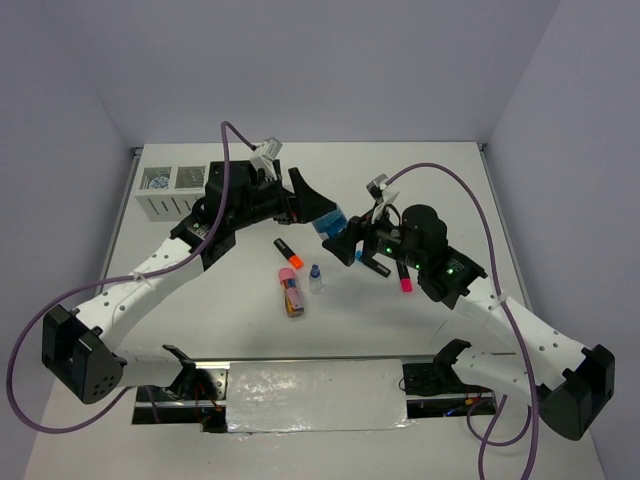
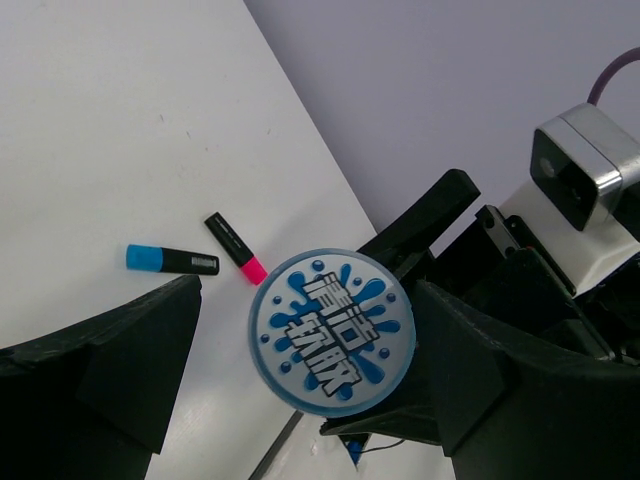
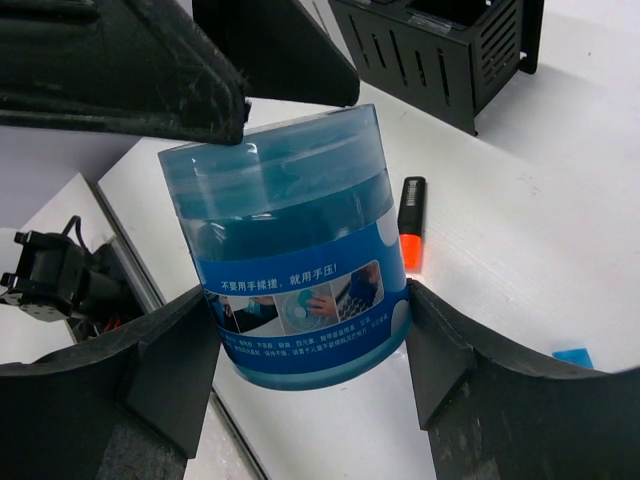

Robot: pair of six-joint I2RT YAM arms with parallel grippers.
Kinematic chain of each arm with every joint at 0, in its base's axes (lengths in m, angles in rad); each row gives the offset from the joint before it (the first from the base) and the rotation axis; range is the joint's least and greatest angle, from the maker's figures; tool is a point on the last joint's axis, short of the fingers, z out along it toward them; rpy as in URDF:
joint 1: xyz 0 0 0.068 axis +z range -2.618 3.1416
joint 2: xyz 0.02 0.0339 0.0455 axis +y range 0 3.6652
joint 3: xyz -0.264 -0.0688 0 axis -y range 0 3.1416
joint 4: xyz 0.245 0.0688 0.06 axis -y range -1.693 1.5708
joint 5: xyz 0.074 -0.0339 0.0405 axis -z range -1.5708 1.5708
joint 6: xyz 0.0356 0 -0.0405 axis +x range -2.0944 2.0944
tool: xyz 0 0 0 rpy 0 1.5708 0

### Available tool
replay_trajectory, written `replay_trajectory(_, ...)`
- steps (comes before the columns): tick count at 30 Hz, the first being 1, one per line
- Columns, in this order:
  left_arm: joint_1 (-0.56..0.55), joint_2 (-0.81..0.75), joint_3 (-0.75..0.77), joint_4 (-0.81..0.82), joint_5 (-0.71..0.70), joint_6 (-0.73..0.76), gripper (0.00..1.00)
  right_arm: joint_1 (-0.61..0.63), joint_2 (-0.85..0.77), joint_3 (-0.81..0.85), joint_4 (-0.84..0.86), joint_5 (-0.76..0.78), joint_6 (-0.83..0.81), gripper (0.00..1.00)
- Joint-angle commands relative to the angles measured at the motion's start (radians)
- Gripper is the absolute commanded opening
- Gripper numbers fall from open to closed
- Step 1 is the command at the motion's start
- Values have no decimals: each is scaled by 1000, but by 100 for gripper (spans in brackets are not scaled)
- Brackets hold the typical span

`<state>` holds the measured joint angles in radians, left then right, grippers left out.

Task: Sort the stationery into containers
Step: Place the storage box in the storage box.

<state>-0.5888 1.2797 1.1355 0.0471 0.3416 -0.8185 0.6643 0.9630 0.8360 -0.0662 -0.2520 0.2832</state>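
My right gripper [image 3: 310, 375] is shut on a round blue jar [image 3: 290, 250], holding it in the air between the arms; the jar [image 1: 328, 222] shows in the top view too. My left gripper [image 2: 320, 385] stands open around the jar's printed lid [image 2: 331, 330], with a gap on its left side. On the table lie an orange-capped highlighter [image 1: 288, 252], a pink-orange tube [image 1: 292, 295], a tiny clear bottle [image 1: 316, 278] and a pink-capped highlighter [image 1: 404, 278]. A blue-capped highlighter [image 2: 172, 259] lies near the pink one [image 2: 237, 250]. Two white containers [image 1: 170, 190] stand at the far left.
A black slotted container [image 3: 440, 50] stands behind the jar, mostly hidden under the left arm in the top view. A purple cable [image 1: 440, 175] loops above the right arm. White walls close in the table on three sides.
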Motion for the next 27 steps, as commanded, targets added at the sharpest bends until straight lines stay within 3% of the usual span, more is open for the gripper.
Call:
replay_trajectory(1,-19,18,38,65,59,-14,99,8,11,49,111,-4,-4,0)
replay_trajectory(14,-22,-6,30,36,51,1,98,8,5,84,95,36,-21,0)
replay_trajectory(16,-22,-8,26,37,53,2,96,9,14,94,89,31,-24,0)
replay_trajectory(19,-22,-3,33,39,54,8,86,9,25,94,97,19,-18,0)
replay_trajectory(22,-22,7,47,43,59,16,64,9,22,80,117,-1,-12,0)
replay_trajectory(23,-22,13,55,42,54,19,44,6,17,74,123,-12,-12,0)
replay_trajectory(25,-22,20,78,22,42,33,20,9,8,48,153,-24,-19,3)
replay_trajectory(26,-22,24,93,1,30,42,0,8,-4,35,164,-30,-19,12)
replay_trajectory(27,-22,33,110,-57,-11,71,0,6,-12,22,173,-18,-10,30)
